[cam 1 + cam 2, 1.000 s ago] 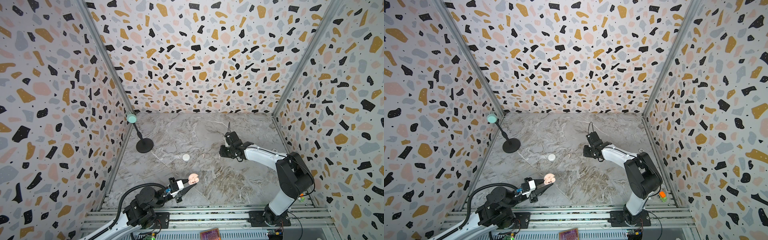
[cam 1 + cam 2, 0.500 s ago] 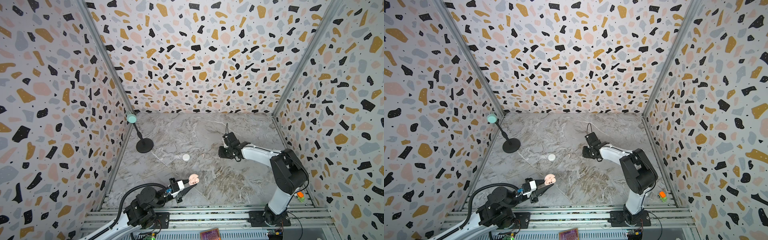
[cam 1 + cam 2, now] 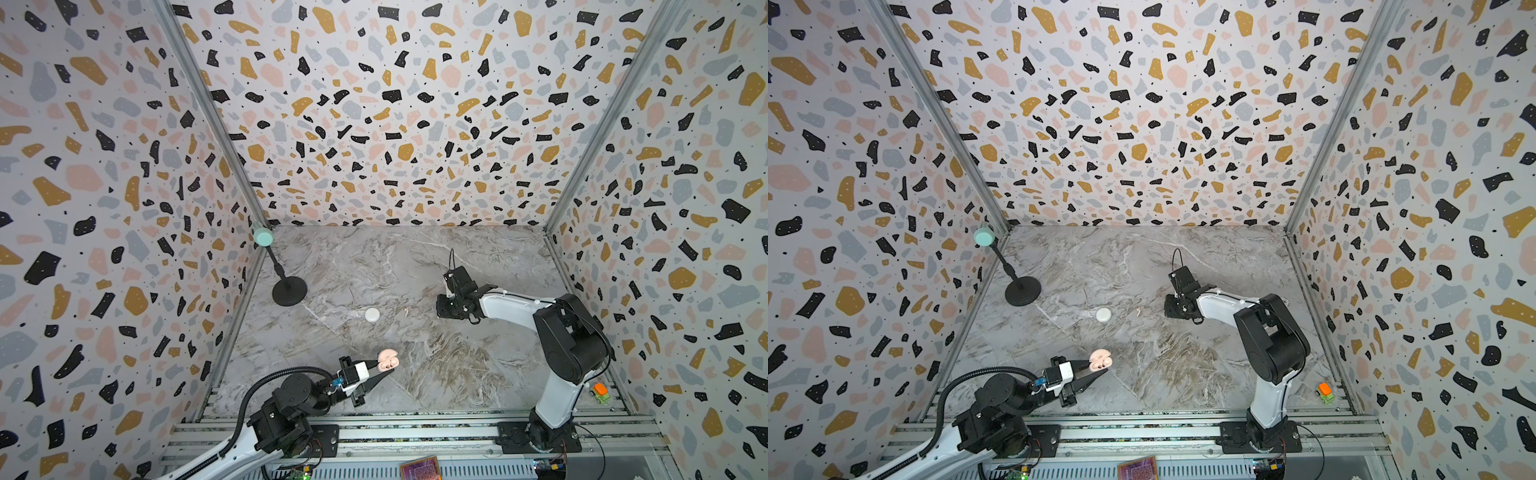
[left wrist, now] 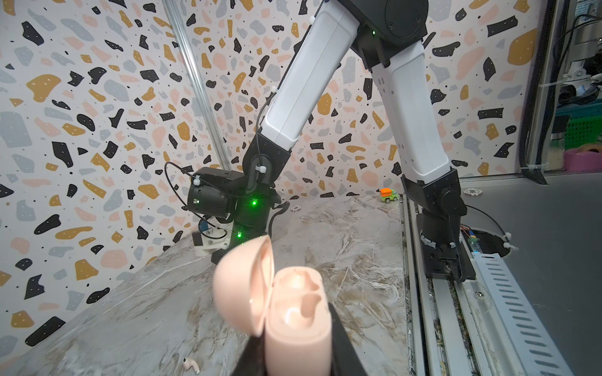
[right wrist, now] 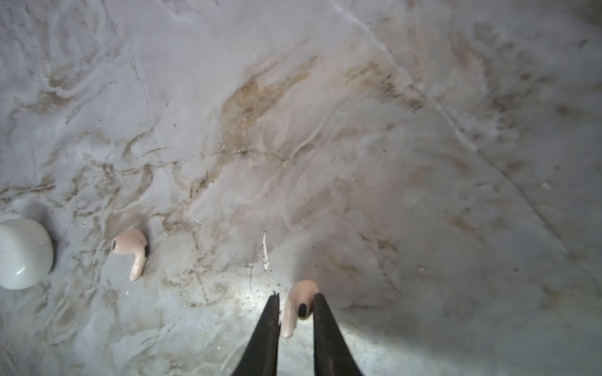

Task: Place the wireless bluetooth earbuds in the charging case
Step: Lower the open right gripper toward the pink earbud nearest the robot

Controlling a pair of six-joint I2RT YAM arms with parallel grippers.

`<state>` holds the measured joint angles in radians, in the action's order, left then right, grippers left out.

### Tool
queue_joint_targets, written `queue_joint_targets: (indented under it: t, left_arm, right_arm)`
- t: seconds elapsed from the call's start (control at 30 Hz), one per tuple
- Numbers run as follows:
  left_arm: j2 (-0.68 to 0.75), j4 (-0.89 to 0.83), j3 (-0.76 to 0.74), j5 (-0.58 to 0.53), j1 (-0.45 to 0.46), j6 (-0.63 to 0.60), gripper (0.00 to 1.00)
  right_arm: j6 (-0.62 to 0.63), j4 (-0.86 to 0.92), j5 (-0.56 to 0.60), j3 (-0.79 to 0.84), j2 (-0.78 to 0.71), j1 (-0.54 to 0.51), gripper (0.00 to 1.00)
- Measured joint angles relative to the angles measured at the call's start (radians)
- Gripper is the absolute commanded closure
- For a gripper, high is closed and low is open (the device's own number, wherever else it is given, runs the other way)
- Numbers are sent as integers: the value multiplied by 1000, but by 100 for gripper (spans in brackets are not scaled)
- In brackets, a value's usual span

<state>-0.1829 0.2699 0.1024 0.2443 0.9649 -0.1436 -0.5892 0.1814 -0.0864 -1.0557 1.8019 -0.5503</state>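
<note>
Right arm [image 3: 513, 305]: the elbow has swung in from the right wall since a second ago, the wrist has edged slightly left and the jaws have narrowed. Left arm [image 3: 291, 395], pink charging case [image 3: 388, 359] and loose items are unmoved.

Right hand [image 5: 296, 296]: points down at the worktop [image 3: 415, 257], right of centre in both top views. Its two dark fingers [image 5: 325, 325] straddle a pink earbud [image 5: 302, 289] lying flat on the marble. The gap is narrow and one finger looks to be against the bud's head. I cannot tell whether both pads bear on it yet. The bud is hidden under the hand in the top views.

Left hand [image 4: 294, 345]: pinching the pink charging case, lower centre of both top views. Lid [image 4: 241, 286] is hinged open and the wells face up. As far as glare allows, they look unfilled.

Second pink earbud [image 3: 406, 309] lies loose near centre, between the right hand and the closed white case [image 3: 372, 314].

Step in hand, by my reading: grasping the first pink earbud. Next: finish the pinch, lift clear, carry toward lower centre, then turn it stem-down over a matching well. The part is small and smooth, so a skewed pinch may flip it out.
</note>
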Motion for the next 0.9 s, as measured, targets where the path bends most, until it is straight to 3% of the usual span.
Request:
queue_joint_targets:
  t: [0.9]
  left_arm:
    - [0, 0, -11, 1, 0, -3, 100]
  right_arm:
    - [-8, -29, 1, 11, 8, 15, 84]
